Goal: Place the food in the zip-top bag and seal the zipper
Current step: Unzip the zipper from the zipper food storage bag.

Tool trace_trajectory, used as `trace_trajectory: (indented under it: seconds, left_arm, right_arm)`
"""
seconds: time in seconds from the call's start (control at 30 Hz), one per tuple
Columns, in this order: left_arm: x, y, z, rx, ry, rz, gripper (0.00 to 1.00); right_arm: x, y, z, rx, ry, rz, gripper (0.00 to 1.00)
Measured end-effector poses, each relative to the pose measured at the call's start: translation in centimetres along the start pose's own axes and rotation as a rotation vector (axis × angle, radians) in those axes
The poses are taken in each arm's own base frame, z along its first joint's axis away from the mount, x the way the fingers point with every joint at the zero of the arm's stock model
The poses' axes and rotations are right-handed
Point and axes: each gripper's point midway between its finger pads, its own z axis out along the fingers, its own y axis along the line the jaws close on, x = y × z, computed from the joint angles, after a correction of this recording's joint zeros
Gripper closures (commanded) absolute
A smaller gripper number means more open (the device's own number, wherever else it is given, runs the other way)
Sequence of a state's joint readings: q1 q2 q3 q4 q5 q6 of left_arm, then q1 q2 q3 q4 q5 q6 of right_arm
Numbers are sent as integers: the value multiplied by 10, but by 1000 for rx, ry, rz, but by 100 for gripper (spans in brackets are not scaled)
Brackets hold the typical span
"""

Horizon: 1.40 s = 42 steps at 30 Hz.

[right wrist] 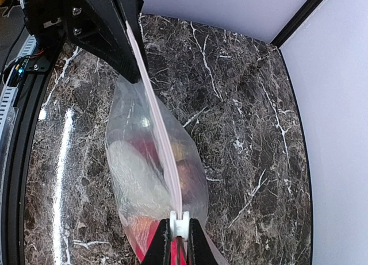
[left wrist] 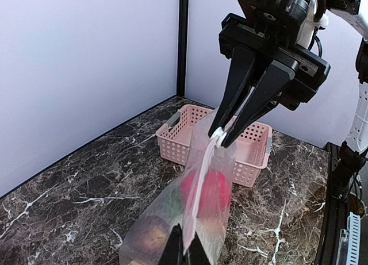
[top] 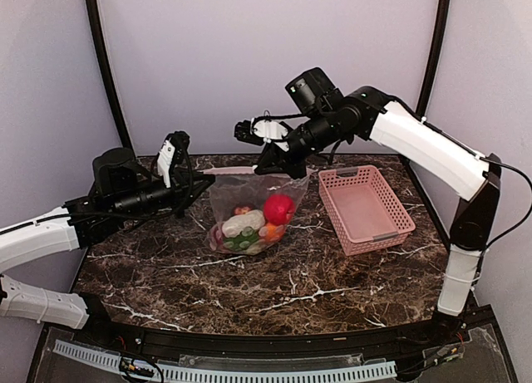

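The clear zip-top bag (top: 249, 204) hangs stretched between my two grippers above the marble table. The food is inside it: a red round one (top: 279, 208), a white oblong one (top: 243, 225), and orange and dark ones low down. The pinkish-white zipper (top: 241, 169) runs taut along the top edge. My left gripper (top: 202, 177) is shut on the zipper's left end, which also shows in the left wrist view (left wrist: 184, 250). My right gripper (top: 278, 169) is shut on the white slider (right wrist: 180, 219) about midway along the top edge. In the right wrist view the zipper (right wrist: 158, 127) looks closed along its length.
The pink slotted basket (top: 366, 208) stands empty to the right of the bag, just behind it in the left wrist view (left wrist: 172, 130). Black frame posts and pale walls close in the back. The table's near edge has a black rim.
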<state>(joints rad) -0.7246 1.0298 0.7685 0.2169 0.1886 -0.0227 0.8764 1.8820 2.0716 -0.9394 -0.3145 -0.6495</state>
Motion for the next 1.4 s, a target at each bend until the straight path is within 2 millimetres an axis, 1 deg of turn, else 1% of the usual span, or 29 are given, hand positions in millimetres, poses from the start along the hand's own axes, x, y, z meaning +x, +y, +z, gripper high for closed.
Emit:
trace_trajectory:
  seconds: [0.63, 0.9, 1.2, 1.4]
  left_arm:
    - [5, 6, -3, -38, 3, -6, 99]
    - [4, 8, -6, -54, -3, -8, 99]
    - [9, 9, -7, -58, 3, -13, 99]
    - [9, 9, -10, -63, -5, -14, 99]
  right_arm:
    - [33, -15, -8, 4, 34, 75, 98]
    - [45, -22, -16, 21, 48, 99, 98]
    - [62, -22, -19, 19, 76, 128, 97]
    - [71, -27, -24, 28, 92, 147, 97]
